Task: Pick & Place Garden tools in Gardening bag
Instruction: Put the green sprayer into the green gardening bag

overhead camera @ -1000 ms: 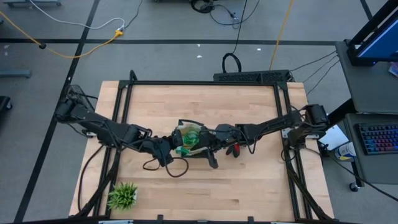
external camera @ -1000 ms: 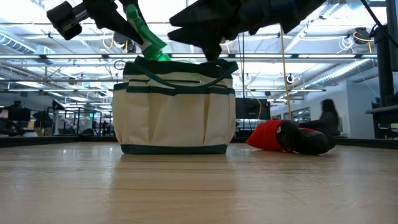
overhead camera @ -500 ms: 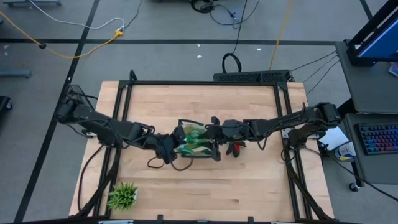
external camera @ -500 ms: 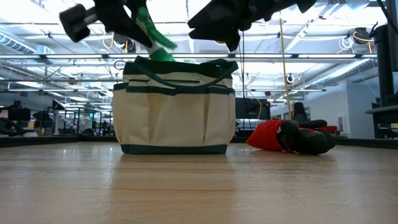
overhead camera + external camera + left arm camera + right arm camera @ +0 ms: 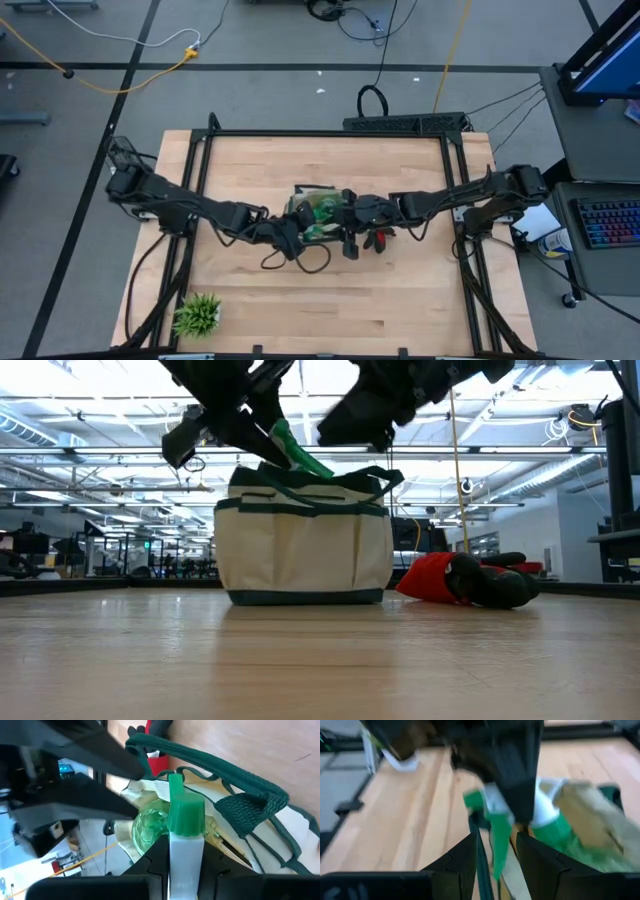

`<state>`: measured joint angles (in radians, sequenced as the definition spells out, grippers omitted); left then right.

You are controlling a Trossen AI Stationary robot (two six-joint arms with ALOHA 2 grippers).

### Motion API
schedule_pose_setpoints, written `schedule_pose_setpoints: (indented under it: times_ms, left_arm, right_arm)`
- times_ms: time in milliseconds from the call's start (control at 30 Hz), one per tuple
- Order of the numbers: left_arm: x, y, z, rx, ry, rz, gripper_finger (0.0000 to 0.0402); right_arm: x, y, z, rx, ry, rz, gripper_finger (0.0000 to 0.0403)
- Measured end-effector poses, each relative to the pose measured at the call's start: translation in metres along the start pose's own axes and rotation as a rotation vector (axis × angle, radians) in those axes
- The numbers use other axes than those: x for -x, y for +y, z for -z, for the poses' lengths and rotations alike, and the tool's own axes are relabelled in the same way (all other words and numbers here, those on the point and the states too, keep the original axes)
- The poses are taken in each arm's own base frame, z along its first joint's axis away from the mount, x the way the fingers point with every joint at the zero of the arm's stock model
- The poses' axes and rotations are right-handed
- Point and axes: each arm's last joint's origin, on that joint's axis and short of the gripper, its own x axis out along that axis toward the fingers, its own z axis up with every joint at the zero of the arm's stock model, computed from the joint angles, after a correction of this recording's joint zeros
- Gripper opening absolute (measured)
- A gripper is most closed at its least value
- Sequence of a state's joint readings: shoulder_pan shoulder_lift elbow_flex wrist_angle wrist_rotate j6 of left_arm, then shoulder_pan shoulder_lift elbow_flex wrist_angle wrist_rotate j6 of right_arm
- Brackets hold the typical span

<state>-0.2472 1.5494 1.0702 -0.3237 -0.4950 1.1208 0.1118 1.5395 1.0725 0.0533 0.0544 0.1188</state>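
We see the gardening bag (image 5: pixel 318 222) standing upright near the middle of the table (image 5: pixel 400 300), its dark loop handles (image 5: pixel 240 795) slack over the open mouth. Our left gripper (image 5: pixel 186 851) hangs just above the bag's left rim, its fingers closed on the white neck of the green spray bottle (image 5: pixel 172 820). The bottle tilts down into the bag's mouth, with its clear green body inside the opening and the green cap near the fingers. From table height the bottle (image 5: pixel 297 452) shows slanting over the rim of the bag (image 5: pixel 305 545).

Our right gripper (image 5: pixel 348 232) hovers at the bag's right rim, close to the left one. Its fingers (image 5: pixel 461 862) stand partly apart, and we cannot tell whether they pinch the bag's handle that runs between them or hold nothing.

The red-and-black gloves (image 5: pixel 465 580) lie on the table just right of the bag. A small potted plant (image 5: pixel 197 314) stands at the near left corner.
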Motion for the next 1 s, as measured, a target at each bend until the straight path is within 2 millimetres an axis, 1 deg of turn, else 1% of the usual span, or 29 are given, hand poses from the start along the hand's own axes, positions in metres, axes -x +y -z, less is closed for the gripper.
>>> schedule_pose_setpoints:
  times_ms: [100,167,300,400,567,667,767,900,1000]
  left_arm:
    - [-0.005,-0.002,0.0,0.004,0.009,0.008,0.0059]
    - [-0.006,-0.001,0.002,0.027,0.018,0.01,0.006]
    - [-0.008,0.001,0.006,0.119,0.032,0.007,0.0062]
    - [-0.009,0.003,0.01,0.19,0.047,-0.004,0.0067]
    - [-0.01,0.002,0.014,0.201,0.113,-0.02,0.0084]
    - [-0.01,0.003,0.016,0.211,0.165,-0.053,0.008]
    - [-0.011,0.003,0.017,0.228,0.17,-0.049,0.0068]
    - [-0.014,0.001,0.022,0.253,0.176,-0.009,0.0062]
    - [-0.016,0.0,0.025,0.297,0.165,0.022,0.0079]
  right_arm:
    - [0.0,-0.004,0.004,0.0,0.043,0.016,0.013]
    - [0.0,-0.006,0.004,0.013,0.042,0.021,0.013]
    - [0.0,-0.007,0.001,0.027,0.016,0.022,0.013]
    - [0.0,-0.009,0.002,0.022,0.033,0.026,0.013]
    - [0.0,-0.009,0.005,0.021,0.057,0.027,0.013]
    - [0.0,-0.01,0.007,0.014,0.083,0.04,0.013]
    - [0.001,-0.012,0.012,0.02,0.128,0.114,0.013]
    - [0.002,-0.014,0.018,0.068,0.189,0.143,0.013]
    - [0.002,-0.014,0.019,0.182,0.206,0.13,0.013]
